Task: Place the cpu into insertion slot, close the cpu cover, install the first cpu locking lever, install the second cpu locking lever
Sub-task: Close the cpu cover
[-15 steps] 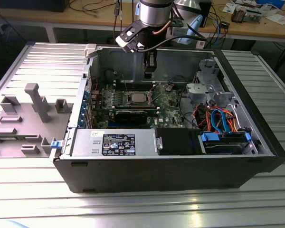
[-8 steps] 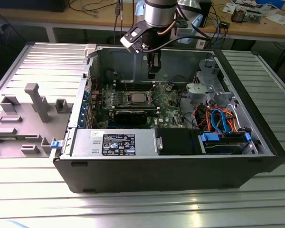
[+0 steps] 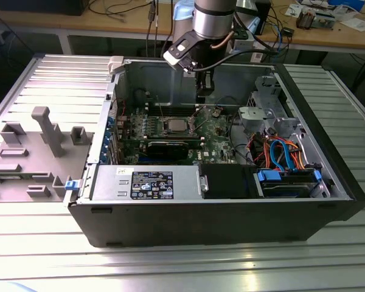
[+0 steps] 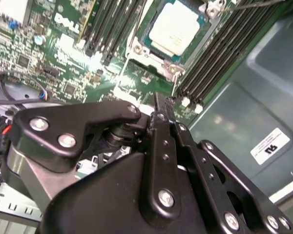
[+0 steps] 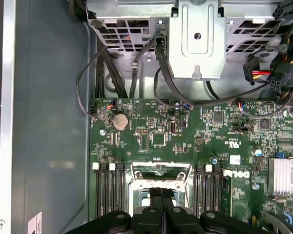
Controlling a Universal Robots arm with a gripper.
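Note:
The cpu (image 4: 175, 27), a small square chip with a silver-grey top, lies in the socket on the green motherboard; the exterior view shows the cpu (image 3: 174, 126) at mid-board. The cpu cover (image 5: 136, 171), a thin silvery frame with a central opening, appears tilted up at the socket's edge, with green board showing through it. My gripper (image 5: 161, 192) hangs just above that edge with its black fingers (image 4: 160, 105) pressed together and nothing between them. In the exterior view my gripper (image 3: 202, 96) hovers slightly toward the view's right of the socket. Thin wire levers rise beside the socket.
The open computer case (image 3: 328, 194) walls the board in. A power supply box (image 3: 149, 182) lies along the front, a metal drive cage (image 3: 264, 115) and coloured cables (image 3: 280, 152) toward the exterior view's right. Memory slots (image 5: 107, 187) flank the socket. Grey fixtures (image 3: 42, 131) stand outside.

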